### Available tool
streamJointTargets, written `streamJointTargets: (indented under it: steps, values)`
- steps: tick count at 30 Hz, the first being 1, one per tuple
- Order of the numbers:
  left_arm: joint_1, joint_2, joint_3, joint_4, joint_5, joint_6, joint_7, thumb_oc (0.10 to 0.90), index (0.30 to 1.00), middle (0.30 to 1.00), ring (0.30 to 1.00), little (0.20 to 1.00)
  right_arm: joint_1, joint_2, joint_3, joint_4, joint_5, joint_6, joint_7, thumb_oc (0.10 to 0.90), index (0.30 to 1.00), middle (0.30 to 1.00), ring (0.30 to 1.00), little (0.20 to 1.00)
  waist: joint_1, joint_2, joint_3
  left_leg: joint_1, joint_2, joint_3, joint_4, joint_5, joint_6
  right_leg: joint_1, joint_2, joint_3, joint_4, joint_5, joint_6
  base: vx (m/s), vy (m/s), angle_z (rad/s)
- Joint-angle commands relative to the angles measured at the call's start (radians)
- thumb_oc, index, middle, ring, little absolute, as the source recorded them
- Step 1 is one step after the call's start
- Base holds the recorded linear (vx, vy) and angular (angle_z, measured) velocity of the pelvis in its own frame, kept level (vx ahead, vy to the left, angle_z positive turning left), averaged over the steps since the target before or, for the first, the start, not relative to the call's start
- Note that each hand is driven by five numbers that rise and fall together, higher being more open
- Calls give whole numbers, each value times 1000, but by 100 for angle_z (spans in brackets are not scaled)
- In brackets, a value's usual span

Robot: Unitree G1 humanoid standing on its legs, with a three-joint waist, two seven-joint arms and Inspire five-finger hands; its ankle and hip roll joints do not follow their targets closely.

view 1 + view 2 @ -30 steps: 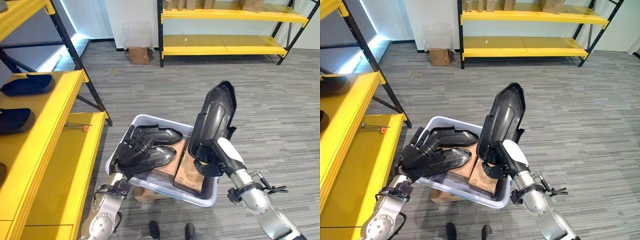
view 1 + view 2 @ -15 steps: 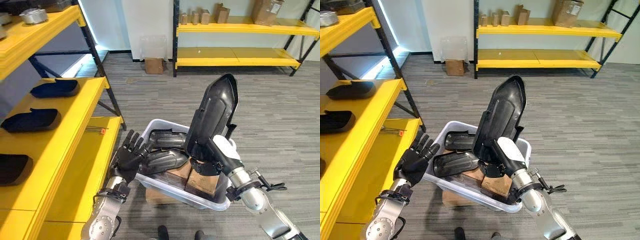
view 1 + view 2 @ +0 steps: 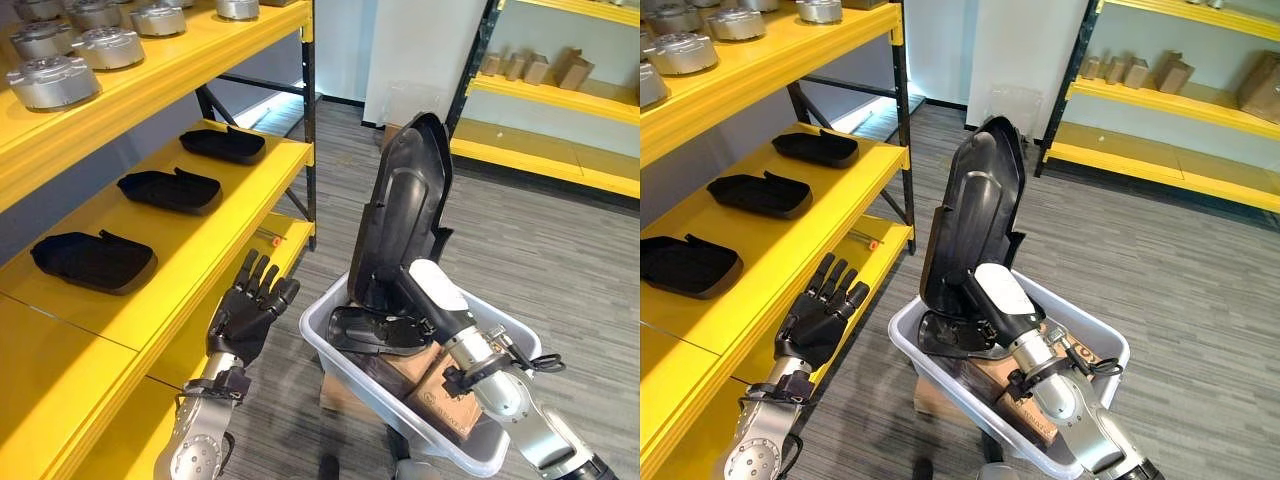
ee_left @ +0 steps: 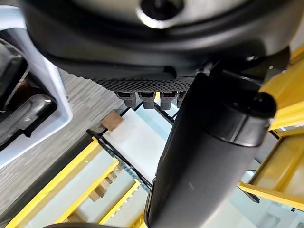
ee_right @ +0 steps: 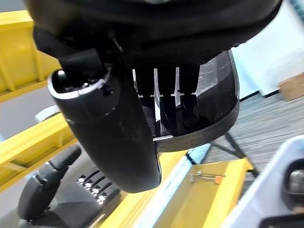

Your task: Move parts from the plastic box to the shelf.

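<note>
carrying: right hand (image 3: 425,300) is clamped round the lower end of a long black moulded part (image 3: 400,215), held upright above the plastic box (image 3: 330,350)
left hand: left hand (image 3: 245,315) is empty, fingers straight and spread, raised between the box and the yellow shelf (image 3: 200,255)
box: more black parts (image 3: 380,330) and brown cartons (image 3: 440,410) sit in it, so the job is only part done
shelf: three black parts (image 3: 170,188) lie in a row on the middle level, with bare yellow board nearer the robot; metal castings (image 3: 55,80) sit on the top level
step: transfer, judged. part is out of the box, not yet over the shelf
next: swing the part toward the shelf, tip it flat, set it on the free board in line with the row
risk: tall part could clip the upper shelf edge or the left hand on the way across
</note>
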Motion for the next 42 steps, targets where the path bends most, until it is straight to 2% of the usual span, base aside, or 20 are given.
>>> streamJointTargets:
  steps: [1,4,7,9,17,20,25,27,32,36,39,40,42]
  values:
    - [-82,16,18,-176,6,-91,-81,900,1000,1000,1000,1000,-182,22,-38,-96,49,-69,-57,400,300,300,300,300,-4,-8,-43,83,14,-28,-5,-140,-37,-18,38,1,21,96,21,127,-252,24]
    - [-79,22,21,-186,8,-79,-75,900,1000,1000,1000,1000,-187,21,-30,-100,51,-57,-52,400,300,300,300,300,4,-15,-49,80,18,-38,-6,-142,-40,10,37,-3,17,80,23,100,-208,40]
    - [-63,21,33,-202,-11,-73,-91,900,1000,1000,1000,1000,-211,16,-12,-95,77,-42,-23,400,300,300,300,300,27,-22,-66,85,48,-31,-8,-143,-66,78,25,-58,2,26,11,162,-262,20]
    - [-64,18,38,-224,-80,-54,-112,900,1000,1000,1000,1000,-218,12,-4,-93,80,-44,-13,400,300,300,300,300,35,-22,-71,88,82,-18,0,-140,-90,115,24,-104,11,-15,-5,177,-255,29]
    - [-77,4,37,-247,-53,-42,-88,900,1000,1000,1000,1000,-241,6,18,-84,89,-40,15,400,300,300,300,300,43,-26,-54,41,114,-14,82,-133,-112,139,20,-166,67,-69,-43,78,-132,21]
    - [-76,2,44,-248,-37,-50,-83,900,1000,1000,1000,1000,-249,12,32,-76,95,-53,31,400,300,300,300,300,46,-22,-54,31,125,-11,101,-116,-120,146,21,-182,81,-88,-52,61,-84,12]
    - [-65,-8,88,-254,-28,-79,-62,900,1000,1000,1000,1000,-266,34,62,-61,100,-87,89,400,300,300,300,300,64,-13,-57,2,158,-7,140,-35,-143,158,30,-231,96,-122,-79,67,-118,16]
    - [-61,-11,93,-258,-30,-79,-58,900,1000,1000,1000,1000,-270,36,68,-57,99,-93,97,400,300,300,300,300,67,-14,-56,-5,161,-2,152,-30,-144,158,31,-241,101,-130,-84,40,-103,32]
    - [-45,-30,102,-255,-15,-97,-44,900,1000,1000,1000,1000,-281,46,80,-36,97,-126,137,400,300,300,300,300,83,-21,-49,-47,176,34,215,18,-148,164,39,-294,115,-153,-112,23,-113,23]
    - [-35,-38,117,-251,-14,-105,-51,900,1000,1000,1000,1000,-278,51,80,-40,84,-140,154,400,300,300,300,300,94,-29,-43,-70,189,59,261,33,-152,172,46,-327,131,-176,-127,21,-126,56]
    - [-31,-44,125,-247,-8,-90,-67,900,1000,1000,1000,1000,-280,55,78,-36,68,-138,155,400,300,300,300,300,99,-34,-44,-82,201,100,277,33,-154,176,50,-360,146,-193,-138,4,-117,62]
    - [-36,-48,124,-236,5,-77,-84,900,1000,1000,1000,1000,-284,62,75,-20,61,-137,147,400,300,300,300,300,100,-38,-47,-89,213,151,277,35,-158,184,51,-400,153,-203,-143,0,-116,52]
    - [-40,-48,122,-233,13,-74,-85,900,1000,1000,1000,1000,-284,65,72,-15,63,-136,148,400,300,300,300,300,96,-38,-49,-89,219,171,274,38,-161,189,51,-419,156,-207,-144,6,-81,105]
